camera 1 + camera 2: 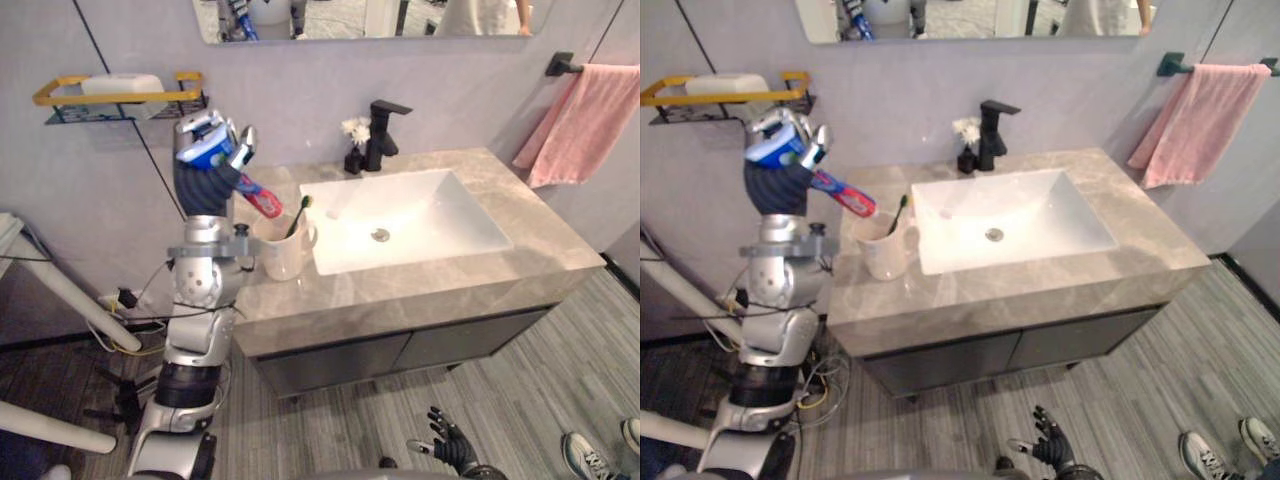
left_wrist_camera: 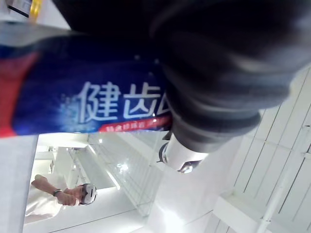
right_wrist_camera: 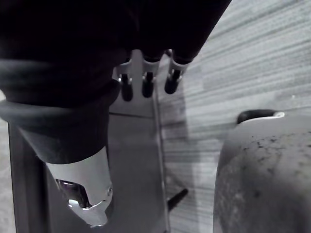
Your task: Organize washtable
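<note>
Your left hand point(image 1: 237, 145) grips the toothpaste point(image 1: 255, 197) above the cup point(image 1: 283, 255) on the tabletop point(image 1: 400, 292); tip its red end down, lower it in beside the toothbrush point(image 1: 297, 215). Right hand point(image 1: 450, 445) hangs slack.

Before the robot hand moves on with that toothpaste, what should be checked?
1. Grip: left robot hand curled round the toothpaste tube: ok.
2. Target: cup upright on the counter beside the sink: ok.
3. Aim: tube's red end lined up over the cup's mouth: cannot tell; it sits near the rim.
4. Space: room in the cup next to the toothbrush: cannot tell.
5. Other arm: right robot hand low, open, away from the counter: ok.
</note>
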